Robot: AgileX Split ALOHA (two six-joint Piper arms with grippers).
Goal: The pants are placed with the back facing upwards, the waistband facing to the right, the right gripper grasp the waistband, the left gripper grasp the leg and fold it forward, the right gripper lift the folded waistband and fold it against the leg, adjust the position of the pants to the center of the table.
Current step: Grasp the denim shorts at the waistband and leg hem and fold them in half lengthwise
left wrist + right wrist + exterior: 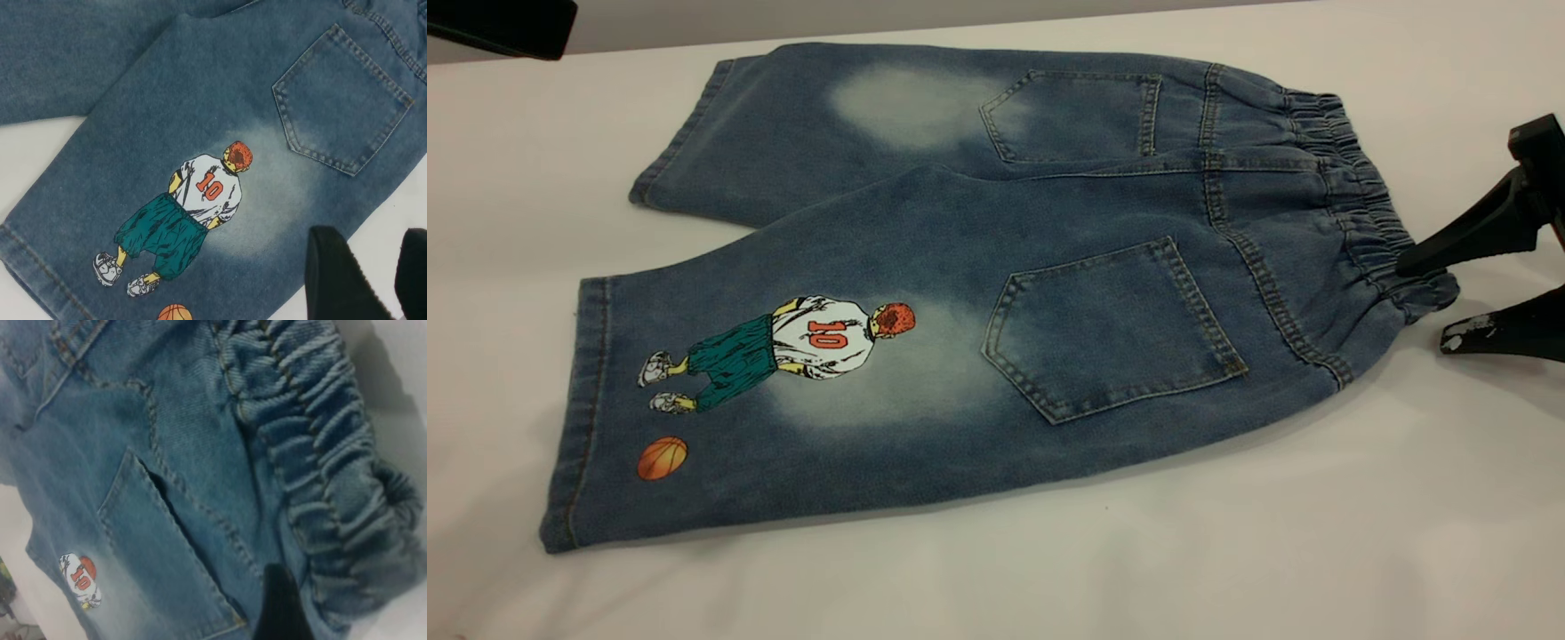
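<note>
One pair of denim pants [996, 293] lies flat on the white table [1049, 569], back pockets up and both legs spread away from the right end effector [1432, 298], so the long fold can start cleanly. That end effector sits at the near corner of the elastic waistband [1352, 204], fingers spread, one above the cloth and one low on the table, not yet clamped. Smaller still, the left end effector [363, 280] hovers with parted fingers beside the printed leg's [133, 220] edge, holding nothing.

Denim pants [200, 87] flat on white table [33, 153]; printed player [180, 220], back pocket [340, 100]. Left gripper [370, 280] fingers apart, over hem-side edge.
</note>
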